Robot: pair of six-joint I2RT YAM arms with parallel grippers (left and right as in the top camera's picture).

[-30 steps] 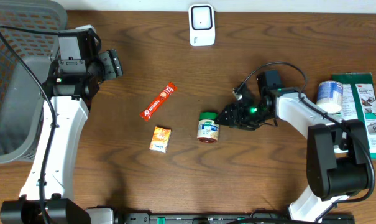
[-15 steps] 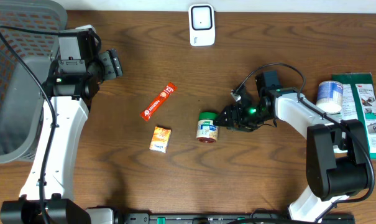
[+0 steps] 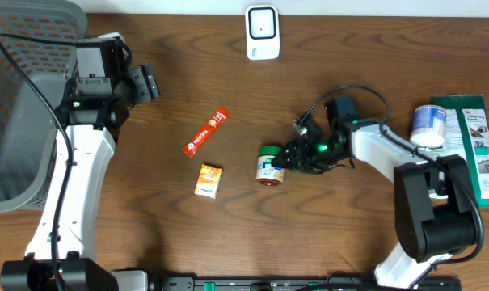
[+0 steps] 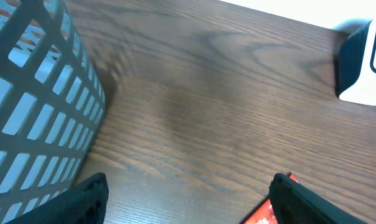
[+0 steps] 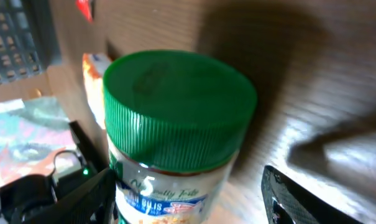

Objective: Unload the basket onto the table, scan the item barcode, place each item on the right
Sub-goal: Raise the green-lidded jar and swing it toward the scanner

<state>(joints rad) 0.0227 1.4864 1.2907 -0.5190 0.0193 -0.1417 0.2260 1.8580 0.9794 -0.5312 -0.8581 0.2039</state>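
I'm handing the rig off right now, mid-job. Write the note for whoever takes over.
Left gripper: open, empty, beside the basket.
Right gripper: open, fingers on either side of the green-lidded jar, not closed on it.
Scanner sits at the table's far edge; the red sachet and orange packet lie left of the jar.
Done: approach to the jar. Left: grip it, lift it, show its barcode to the scanner.

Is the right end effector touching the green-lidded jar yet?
Cannot tell. In the right wrist view the jar sits between the right end effector's open fingers; one finger stands clear, the other's edge merges with the jar's side.
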